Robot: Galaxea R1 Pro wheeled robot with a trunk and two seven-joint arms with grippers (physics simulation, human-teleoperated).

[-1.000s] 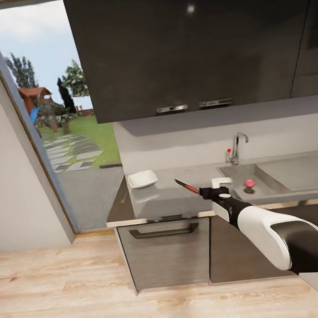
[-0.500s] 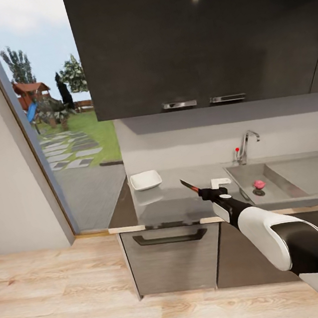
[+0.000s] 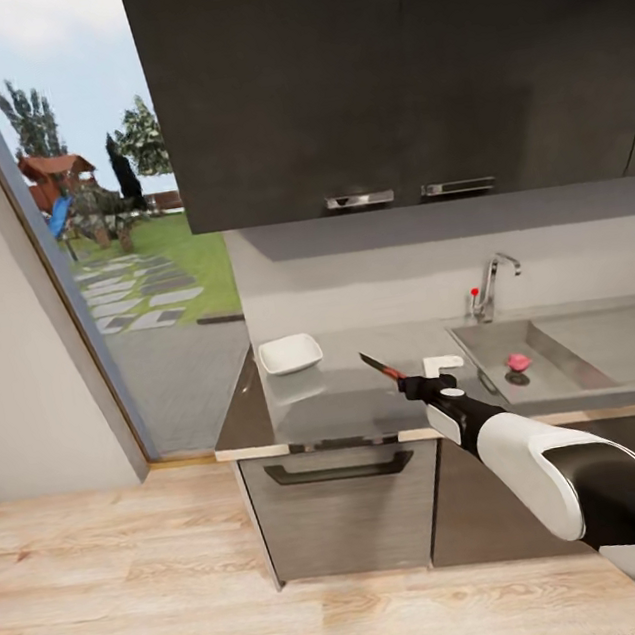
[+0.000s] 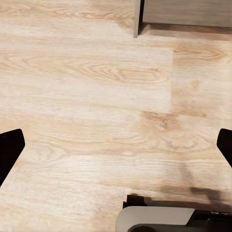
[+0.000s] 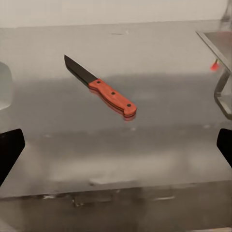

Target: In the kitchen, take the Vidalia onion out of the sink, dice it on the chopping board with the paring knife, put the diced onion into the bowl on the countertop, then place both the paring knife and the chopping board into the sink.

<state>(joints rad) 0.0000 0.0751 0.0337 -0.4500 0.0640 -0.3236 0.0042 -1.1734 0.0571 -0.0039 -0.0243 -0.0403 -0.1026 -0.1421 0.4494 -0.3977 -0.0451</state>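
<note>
The paring knife [image 3: 380, 367] lies flat on the grey countertop [image 3: 340, 405], its red handle [image 5: 112, 97] towards my right gripper [image 3: 415, 383] and its dark blade pointing away. That gripper hovers just short of the handle, open, with nothing between its black fingertips [image 5: 9, 150]. The white bowl [image 3: 289, 354] sits at the counter's far left corner. In the sink [image 3: 483, 345] to the right, the pinkish Vidalia onion [image 3: 517, 362] rests near the drain. My left gripper [image 4: 116, 150] hangs open over the wooden floor. The chopping board is out of view.
A chrome tap [image 3: 491, 285] with a red knob stands behind the sink. Dark wall cabinets [image 3: 375, 77] hang above the counter, and a drawer front with a handle [image 3: 341, 471] sits below it. A glass door [image 3: 114, 235] opens on a garden at the left.
The head view has shifted slightly, so the counter and sink sit differently in the picture. The knife, bowl and onion lie as before, and the right arm keeps its pose.
</note>
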